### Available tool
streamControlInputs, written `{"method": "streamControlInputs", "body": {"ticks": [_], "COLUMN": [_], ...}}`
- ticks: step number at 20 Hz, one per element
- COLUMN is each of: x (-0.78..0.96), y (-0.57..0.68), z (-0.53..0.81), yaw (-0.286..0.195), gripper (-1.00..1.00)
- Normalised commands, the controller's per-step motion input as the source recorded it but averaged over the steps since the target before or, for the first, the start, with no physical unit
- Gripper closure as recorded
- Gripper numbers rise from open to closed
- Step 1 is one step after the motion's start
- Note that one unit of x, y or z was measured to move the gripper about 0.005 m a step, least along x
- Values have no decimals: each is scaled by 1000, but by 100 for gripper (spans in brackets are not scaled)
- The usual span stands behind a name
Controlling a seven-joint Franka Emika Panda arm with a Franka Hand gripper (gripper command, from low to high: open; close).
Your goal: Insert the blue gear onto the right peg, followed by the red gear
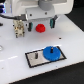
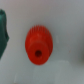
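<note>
The blue gear (image 1: 51, 52) lies flat on the right half of the grey plate (image 1: 31, 60), and the right peg pokes up through its centre hole. The red gear (image 1: 40, 27) rests on the white table further back; in the wrist view the red gear (image 2: 38, 45) fills the middle, its dark centre hole showing. My gripper (image 1: 19, 33) hangs just above the table over the red gear. Its fingers look apart and hold nothing.
A thin dark peg (image 1: 36, 56) stands free on the plate's left half. A dark green shape (image 2: 3, 30) sits at the wrist view's edge.
</note>
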Motion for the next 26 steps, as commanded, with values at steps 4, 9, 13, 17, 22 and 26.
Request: {"method": "streamControlInputs", "body": {"ticks": [4, 9, 13, 17, 22, 26], "x": [-483, -415, -298, -138, -18, -84], "y": [160, 169, 141, 119, 14, 0], "z": [-154, -207, -269, -294, -306, -287], "yaw": [0, 0, 0, 0, 0, 0], "gripper": [-100, -100, -100, -100, -100, -100]}}
